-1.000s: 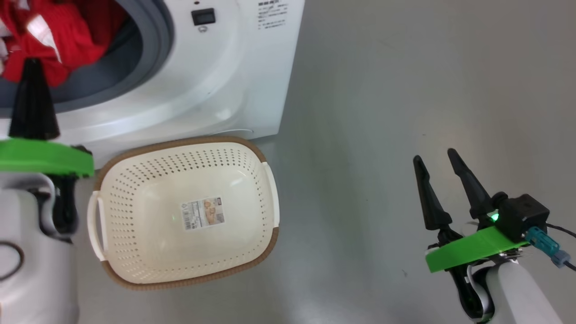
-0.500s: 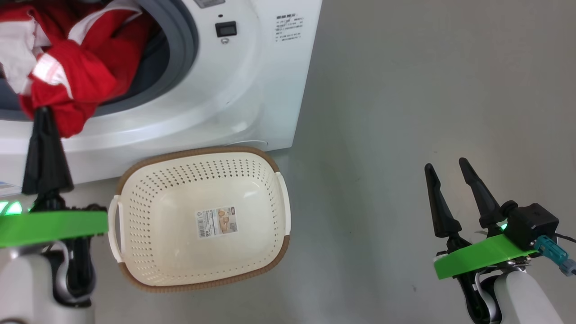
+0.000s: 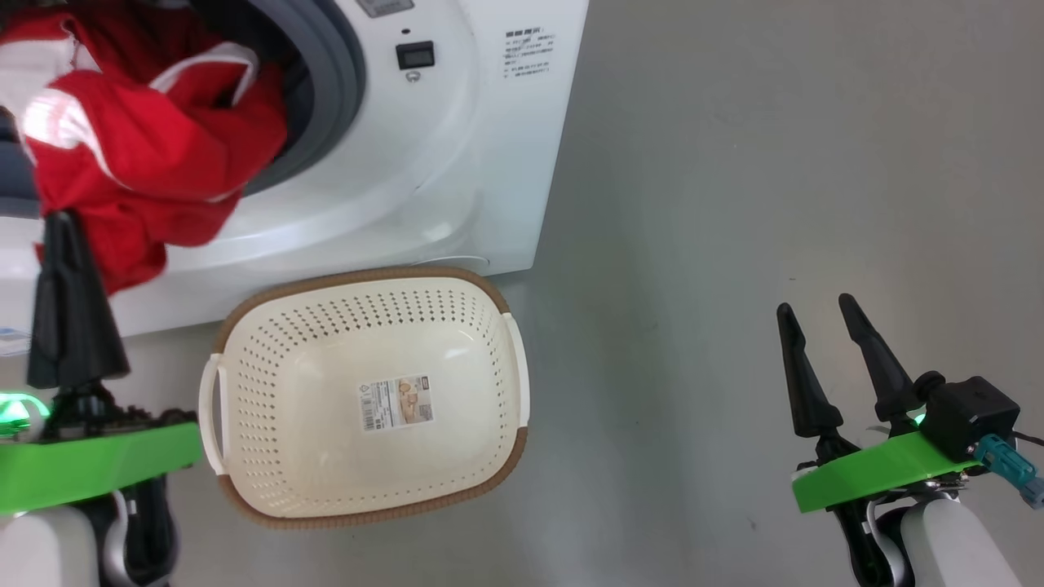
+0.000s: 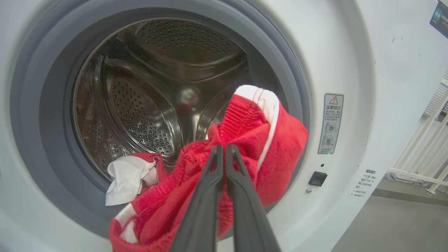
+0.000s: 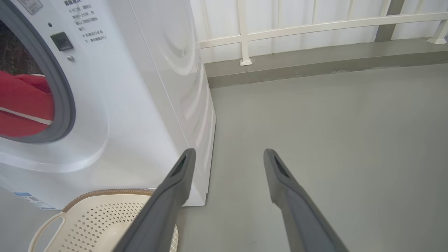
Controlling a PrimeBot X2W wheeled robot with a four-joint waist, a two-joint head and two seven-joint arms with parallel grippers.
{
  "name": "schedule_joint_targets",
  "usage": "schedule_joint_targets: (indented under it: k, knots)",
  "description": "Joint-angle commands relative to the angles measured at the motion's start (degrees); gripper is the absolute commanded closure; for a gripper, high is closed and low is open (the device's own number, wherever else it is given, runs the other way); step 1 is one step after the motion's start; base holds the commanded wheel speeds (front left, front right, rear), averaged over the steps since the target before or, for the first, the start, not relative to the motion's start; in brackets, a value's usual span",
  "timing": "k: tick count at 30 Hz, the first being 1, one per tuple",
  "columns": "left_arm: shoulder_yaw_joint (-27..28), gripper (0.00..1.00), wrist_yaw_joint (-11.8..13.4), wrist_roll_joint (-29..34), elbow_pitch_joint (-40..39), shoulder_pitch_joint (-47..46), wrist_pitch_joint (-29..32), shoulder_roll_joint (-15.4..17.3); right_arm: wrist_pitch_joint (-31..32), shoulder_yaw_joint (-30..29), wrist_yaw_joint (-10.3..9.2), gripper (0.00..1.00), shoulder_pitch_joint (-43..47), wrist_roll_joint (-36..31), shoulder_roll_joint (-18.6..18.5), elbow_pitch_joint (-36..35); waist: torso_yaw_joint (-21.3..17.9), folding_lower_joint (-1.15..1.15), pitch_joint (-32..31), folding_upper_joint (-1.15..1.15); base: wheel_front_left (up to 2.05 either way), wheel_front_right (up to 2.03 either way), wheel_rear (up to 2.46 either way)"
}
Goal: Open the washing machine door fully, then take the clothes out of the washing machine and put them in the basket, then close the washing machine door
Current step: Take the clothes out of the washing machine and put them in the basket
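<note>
Some clothes (image 4: 280,140) pinched by left gripper (image 4: 221,148), right gripper (image 3: 816,306) agape

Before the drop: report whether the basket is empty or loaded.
Empty. The basket has its bare floor and sticker showing, no cloth inside.

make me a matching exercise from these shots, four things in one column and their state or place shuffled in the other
1. left tool
2. right tool
3. basket
4. clothes

a. empty, on the floor
b. spilling out of the washing machine opening
c. open, over bare floor
d. shut on the clothes

Pairs: 1-d, 2-c, 3-a, 4-b
</note>
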Motion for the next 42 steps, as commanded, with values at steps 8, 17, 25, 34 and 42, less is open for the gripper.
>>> schedule_joint_targets:
  k: [8,17,25,34,42]
  knots:
    - [-1.57,1.0,-0.33,1.14,5.06,1.25,-0.27,1.19,-0.37,1.18,0.28,0.0,-0.57,0.37,-0.14,-1.61,-0.38,0.0,1.27,0.0,0.0,0.0,0.0]
    - [-5.85,1.0,-0.33,2.31,17.62,-1.49,-0.27,3.33,-0.37,2.2,0.28,0.0,-2.11,1.46,-0.14,-1.9,-1.25,0.0,4.05,0.0,0.0,0.0,0.0]
    - [-9.11,1.0,-0.33,4.34,27.45,-4.93,-0.27,5.07,-0.37,2.34,0.28,0.0,-3.25,2.47,-0.14,-2.32,-2.3,0.0,7.14,0.0,0.0,0.0,0.0]
    - [-10.38,0.22,-0.33,6.36,35.1,-9.74,-0.27,5.92,-0.37,2.48,0.28,0.0,-4.77,3.11,-0.14,-3.1,-3.07,0.0,11.07,0.0,0.0,0.0,0.0]
    - [-10.56,0.0,-0.33,6.64,37.07,-12.34,-0.27,6.08,-0.37,2.56,0.28,0.0,-5.25,3.18,-0.14,-3.23,-3.27,0.0,12.08,0.0,0.0,0.0,0.0]
